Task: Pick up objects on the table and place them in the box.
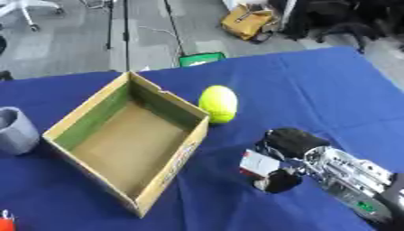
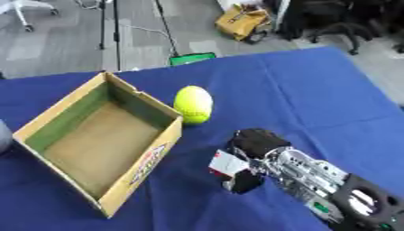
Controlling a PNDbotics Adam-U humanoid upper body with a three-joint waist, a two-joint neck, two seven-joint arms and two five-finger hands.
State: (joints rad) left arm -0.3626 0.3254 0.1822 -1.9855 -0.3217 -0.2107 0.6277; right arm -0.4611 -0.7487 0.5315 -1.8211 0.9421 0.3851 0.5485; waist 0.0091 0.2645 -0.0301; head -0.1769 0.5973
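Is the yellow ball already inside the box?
No. The ball sits on the blue cloth just outside the box's right wall, and the box holds nothing.

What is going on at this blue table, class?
The robot's right hand reaches in from the lower right, fingers curled round a small white and red object just above the blue tablecloth. The open cardboard box to its left looks empty so far. A yellow-green ball rests against the box's outer wall, untouched. A grey cup-like container sits at the left edge. The left hand is out of view.
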